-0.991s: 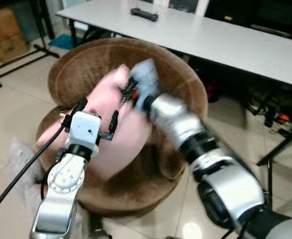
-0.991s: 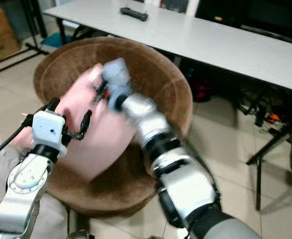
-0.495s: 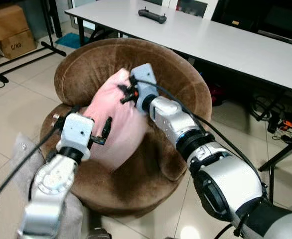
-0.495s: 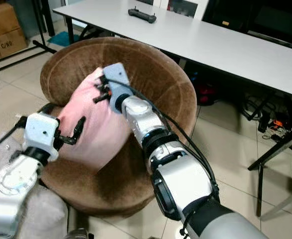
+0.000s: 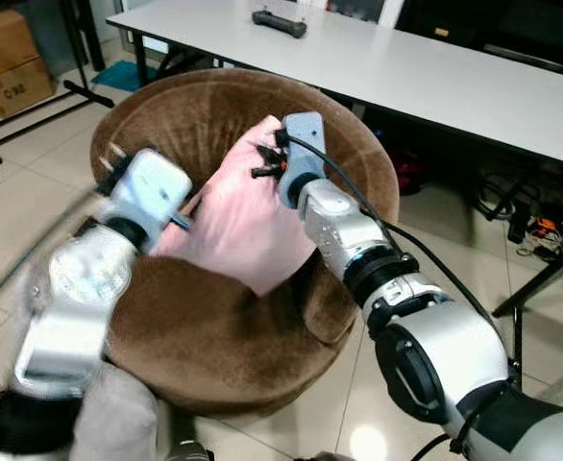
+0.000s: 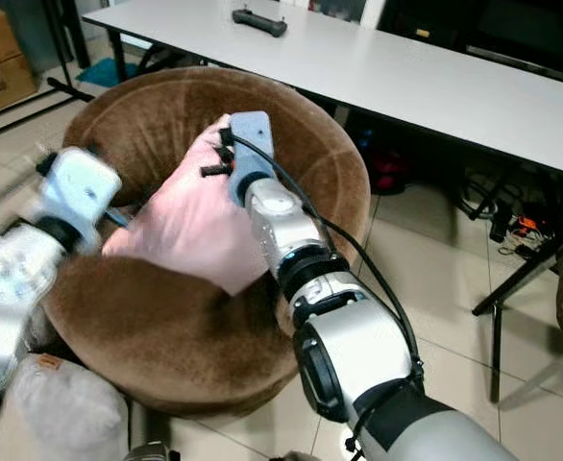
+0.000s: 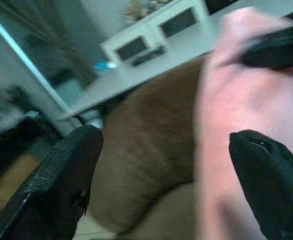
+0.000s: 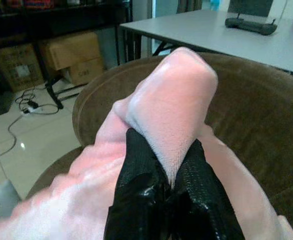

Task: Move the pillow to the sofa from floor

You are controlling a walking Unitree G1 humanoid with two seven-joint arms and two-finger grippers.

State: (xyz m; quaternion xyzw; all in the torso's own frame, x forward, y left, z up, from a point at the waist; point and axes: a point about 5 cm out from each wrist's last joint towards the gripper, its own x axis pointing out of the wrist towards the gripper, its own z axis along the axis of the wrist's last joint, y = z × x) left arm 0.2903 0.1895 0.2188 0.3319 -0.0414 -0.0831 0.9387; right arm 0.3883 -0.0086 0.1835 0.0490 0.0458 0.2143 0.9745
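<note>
Because the right gripper (image 5: 267, 161) pinches only a top corner of the soft pink fabric pillow (image 5: 238, 226), I judge the corner could slip free and drop it unevenly. From the head views, the pillow leans on the round brown plush sofa (image 5: 205, 327), against its backrest. Through the left wrist view, the left gripper (image 7: 161, 185) is spread wide, one finger beside the pillow's edge. Seen from the right wrist, black fingers (image 8: 141, 192) clamp a plump, creased fold of pillow.
</note>
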